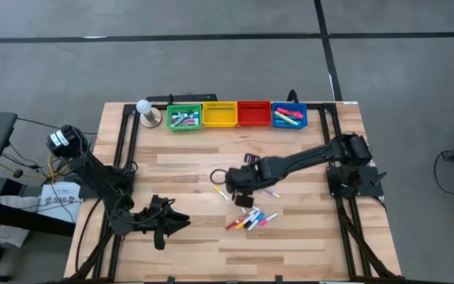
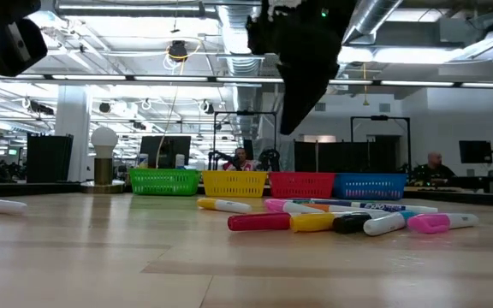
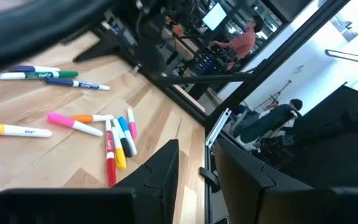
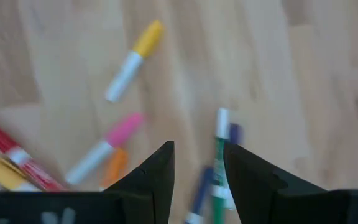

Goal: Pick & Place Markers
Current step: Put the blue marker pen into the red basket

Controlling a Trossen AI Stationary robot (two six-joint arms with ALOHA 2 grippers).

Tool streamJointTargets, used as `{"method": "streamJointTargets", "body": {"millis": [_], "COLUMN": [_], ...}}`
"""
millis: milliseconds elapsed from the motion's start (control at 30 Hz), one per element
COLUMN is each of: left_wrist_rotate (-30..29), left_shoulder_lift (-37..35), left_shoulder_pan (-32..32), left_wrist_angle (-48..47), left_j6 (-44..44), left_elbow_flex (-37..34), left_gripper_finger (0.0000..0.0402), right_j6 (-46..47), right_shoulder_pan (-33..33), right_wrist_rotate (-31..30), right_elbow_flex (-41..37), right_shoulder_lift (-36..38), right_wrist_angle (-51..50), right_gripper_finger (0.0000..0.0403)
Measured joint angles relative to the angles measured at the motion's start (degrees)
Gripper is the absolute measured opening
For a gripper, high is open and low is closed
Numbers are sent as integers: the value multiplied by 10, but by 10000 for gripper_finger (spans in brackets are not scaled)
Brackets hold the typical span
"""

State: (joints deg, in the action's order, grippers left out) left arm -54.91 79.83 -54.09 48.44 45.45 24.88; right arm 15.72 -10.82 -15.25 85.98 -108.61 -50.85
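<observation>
A green marker (image 4: pixel 219 163) lies on the table (image 1: pixel 290 244) mid-area, directly below the right gripper (image 4: pixel 197 163), long axis roughly in line w/ the gap btwn its spread, empty fingers. More markers (image 1: pixel 251 220) are clustered just beside. Left gripper (image 1: pixel 166 223) is parked well apart, near the table's front-left, slightly parted & empty; the right arm is judged nearer.

Right gripper (image 1: pixel 241 192) over scattered markers (image 1: pixel 251 218), left arm idle, jaws unclear.

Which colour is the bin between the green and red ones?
Yellow: the small yellow plastic bin, clearest in the high view.
</observation>
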Motion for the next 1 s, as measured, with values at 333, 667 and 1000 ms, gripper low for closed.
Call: {"method": "streamJointTargets", "body": {"millis": [333, 667, 1000], "left_wrist_rotate": [-4, -4, 98], "left_shoulder_lift": [0, 0, -52], "left_shoulder_pan": [0, 0, 28], "left_wrist_angle": [14, 18, 4], "left_j6": [4, -44, -263], "left_elbow_flex": [1, 17, 38], "left_gripper_finger": [104, 104, 104], "right_j6": [-110, -18, -48], "right_shoulder_pan": [71, 51, -53], "right_wrist_rotate": [66, 83, 115], "right_elbow_flex": [-38, -153, -155], "right_shoulder_lift": [14, 62, 105], "right_wrist_angle": [13, 143, 204], "right_gripper_finger": [127, 127, 127]}}
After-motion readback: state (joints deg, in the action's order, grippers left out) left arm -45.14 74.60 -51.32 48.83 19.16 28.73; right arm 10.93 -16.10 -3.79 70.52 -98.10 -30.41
